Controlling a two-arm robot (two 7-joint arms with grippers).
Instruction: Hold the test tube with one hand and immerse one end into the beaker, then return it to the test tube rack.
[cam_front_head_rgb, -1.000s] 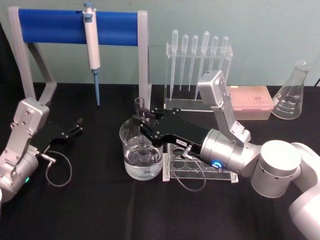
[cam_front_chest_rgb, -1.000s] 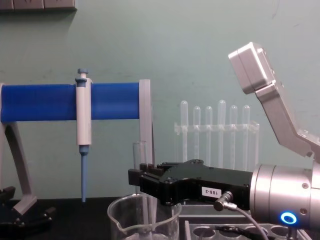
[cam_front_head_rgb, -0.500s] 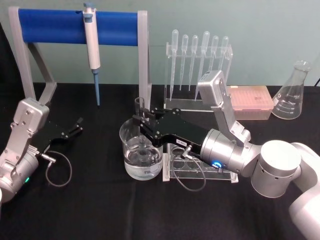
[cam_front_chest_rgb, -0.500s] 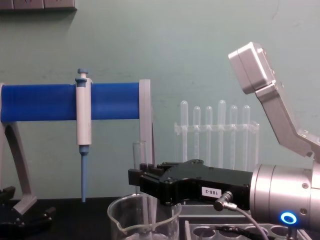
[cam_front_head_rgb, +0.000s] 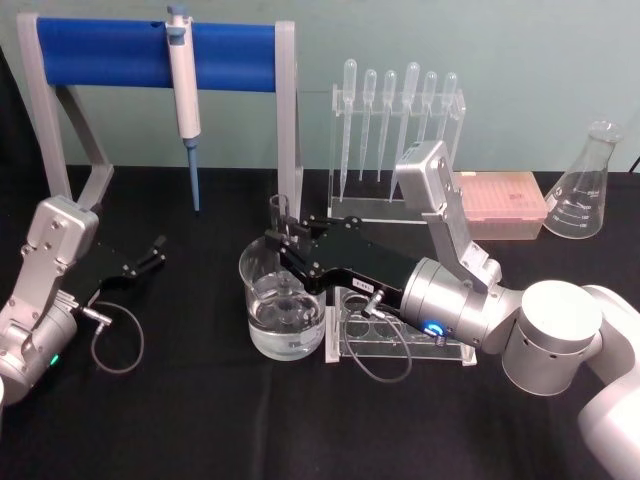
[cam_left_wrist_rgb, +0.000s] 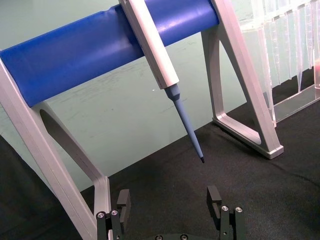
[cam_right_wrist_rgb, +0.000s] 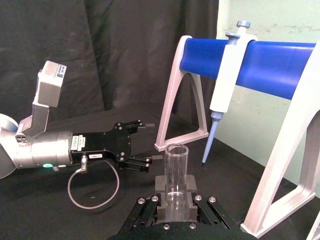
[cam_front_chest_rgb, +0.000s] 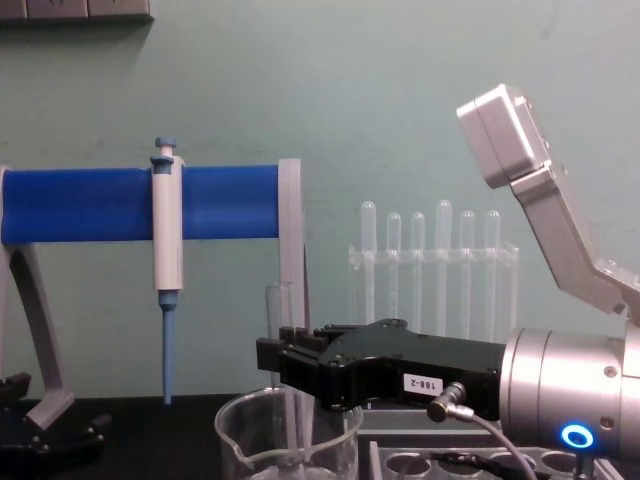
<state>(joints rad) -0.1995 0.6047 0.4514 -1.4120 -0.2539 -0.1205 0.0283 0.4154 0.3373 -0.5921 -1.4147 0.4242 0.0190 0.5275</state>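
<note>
Clear glass test tube (cam_front_head_rgb: 281, 212) stands upright w/ lower end in wide clear glass beaker (cam_front_head_rgb: 258, 300), clamped by black two-finger R gripper (cam_front_head_rgb: 282, 240); tilting on lift-out could knock it vs rim; L gripper (cam_front_head_rgb: 155, 252) idle, fingers apart, at left.

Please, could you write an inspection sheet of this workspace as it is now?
Surface: black cloth.
Job's things: tube upright, lower end inside beaker holding water; rack beside beaker.
Clutter: pipette on blue stand, droppers, flask, pink box, at the back.
End effectors: right end effector shut on tube; left end effector open, parked at left.
Cables: loop at left wrist; loop at right wrist crossing rack.
Surroundings: green wall.
</note>
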